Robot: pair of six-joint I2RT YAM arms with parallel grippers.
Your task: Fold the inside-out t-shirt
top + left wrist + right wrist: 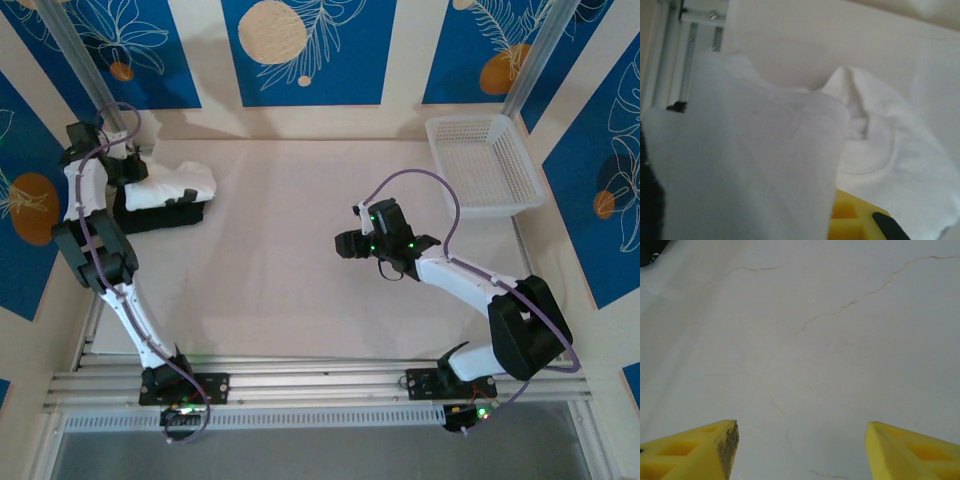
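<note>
White t-shirt [755, 165] pinched in left pincer [138, 175], right pincer [800, 450] well apart

I had the top camera fixed high behind both arm bases, looking down and forward over the whole table [280, 290] from well back. The left wrist camera looked down at the t-shirt [765, 165] from so near that the cloth blurred, one yellow finger [847, 220] at its bottom edge. The right wrist camera faced bare tabletop closely, between the right gripper's [801, 432] fingers. The top view shared the shirt, far left, and mid-table with them.
</note>
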